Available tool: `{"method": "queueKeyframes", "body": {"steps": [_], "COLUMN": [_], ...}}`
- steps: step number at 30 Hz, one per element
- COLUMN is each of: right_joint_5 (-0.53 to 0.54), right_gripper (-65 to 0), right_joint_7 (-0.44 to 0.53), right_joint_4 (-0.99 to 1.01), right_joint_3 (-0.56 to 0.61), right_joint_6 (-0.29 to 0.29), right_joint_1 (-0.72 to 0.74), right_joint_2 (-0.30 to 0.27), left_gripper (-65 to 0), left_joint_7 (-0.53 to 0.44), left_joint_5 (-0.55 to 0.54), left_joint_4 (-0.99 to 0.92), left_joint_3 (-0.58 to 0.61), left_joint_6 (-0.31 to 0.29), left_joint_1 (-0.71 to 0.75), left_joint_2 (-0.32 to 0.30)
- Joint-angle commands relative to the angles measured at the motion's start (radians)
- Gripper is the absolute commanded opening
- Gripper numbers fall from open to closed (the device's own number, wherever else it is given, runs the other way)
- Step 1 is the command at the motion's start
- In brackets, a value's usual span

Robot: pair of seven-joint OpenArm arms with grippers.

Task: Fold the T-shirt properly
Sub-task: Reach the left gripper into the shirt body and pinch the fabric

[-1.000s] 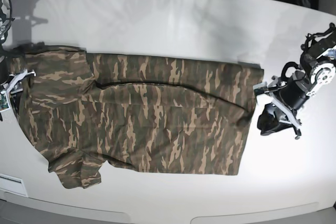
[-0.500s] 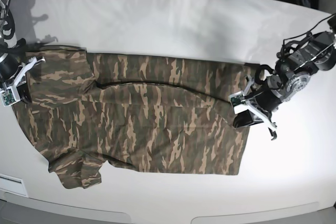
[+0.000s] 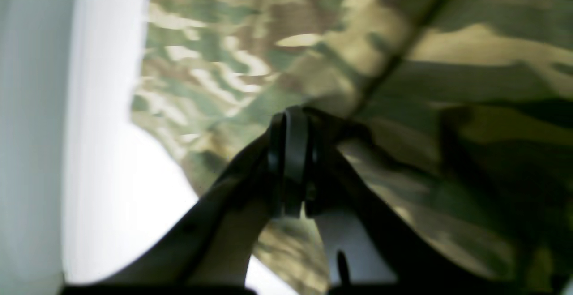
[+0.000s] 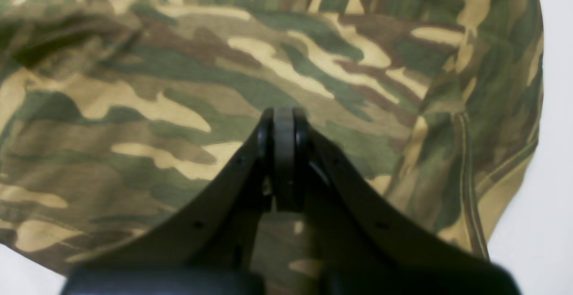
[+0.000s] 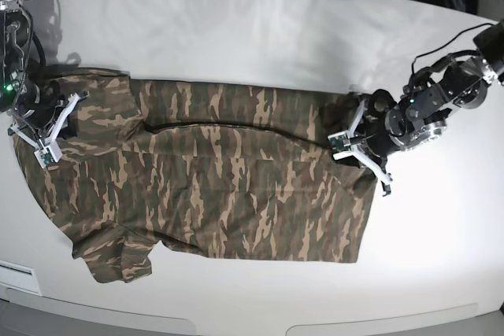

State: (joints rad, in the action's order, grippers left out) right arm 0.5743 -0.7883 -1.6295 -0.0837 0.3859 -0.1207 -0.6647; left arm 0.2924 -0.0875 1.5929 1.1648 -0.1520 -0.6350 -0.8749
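The white desk is seen wide and bare along its far side, and a narrower bare strip is left between the cloth and the near rim. The T-shirt is spread flat across the middle of the desk, its long axis running side to side in the base view. Its far edge is drawn fairly straight, while the near edge is stepped, with a sleeve pushed out at the near corner on that view's left. A dark fold line is seen crossing the upper part of the cloth.

At the shirt's end on the base view's right, the left hand is placed over the cloth's edge. In the left wrist view, blurred by motion, its fingers are pressed together over the fabric; whether cloth is pinched between them cannot be told.

At the opposite end, the right hand is laid over the shirt near its far corner. In the right wrist view its fingers are clenched tip to tip above the camouflage, with a curved hem and bare desk showing just beyond; no cloth is seen caught between them.
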Motion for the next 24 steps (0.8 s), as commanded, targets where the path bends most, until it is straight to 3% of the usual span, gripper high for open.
{"method": "queueKeyframes", "body": {"steps": [1, 6, 10, 12, 20, 24], "right_joint_5": [0.002, -0.007, -0.006, -0.006, -0.005, 0.016], "right_gripper": [-65.0, -65.0, -65.0, -65.0, -65.0, -65.0], "right_joint_7": [-0.001, -0.003, -0.006, -0.031, -0.091, -0.156], "right_joint_4": [-0.016, 0.006, 0.050, 0.055, 0.055, 0.055], "right_joint_3": [-0.013, -0.009, -0.007, -0.007, -0.007, -0.007], "right_joint_6": [-0.004, -0.004, -0.003, 0.005, 0.008, 0.008], "right_joint_1": [0.008, 0.000, -0.001, -0.001, -0.001, -0.006], "right_joint_2": [-0.022, -0.013, -0.011, -0.012, -0.012, -0.012], "left_gripper": [-65.0, -65.0, -65.0, -65.0, -65.0, -65.0], "left_joint_7": [-0.003, -0.003, 0.005, 0.005, 0.107, 0.128], "left_joint_5": [-0.009, -0.038, -0.092, -0.106, -0.106, -0.106], "left_joint_4": [0.007, 0.002, -0.005, -0.024, -0.071, -0.043], "left_joint_3": [-0.013, -0.013, -0.013, -0.013, -0.013, -0.013], "left_joint_6": [-0.003, -0.021, -0.140, -0.169, -0.251, -0.253], "left_joint_1": [-0.024, -0.024, -0.023, -0.018, 0.034, 0.053], "left_joint_2": [-0.011, -0.011, -0.011, -0.011, -0.012, -0.029]}}
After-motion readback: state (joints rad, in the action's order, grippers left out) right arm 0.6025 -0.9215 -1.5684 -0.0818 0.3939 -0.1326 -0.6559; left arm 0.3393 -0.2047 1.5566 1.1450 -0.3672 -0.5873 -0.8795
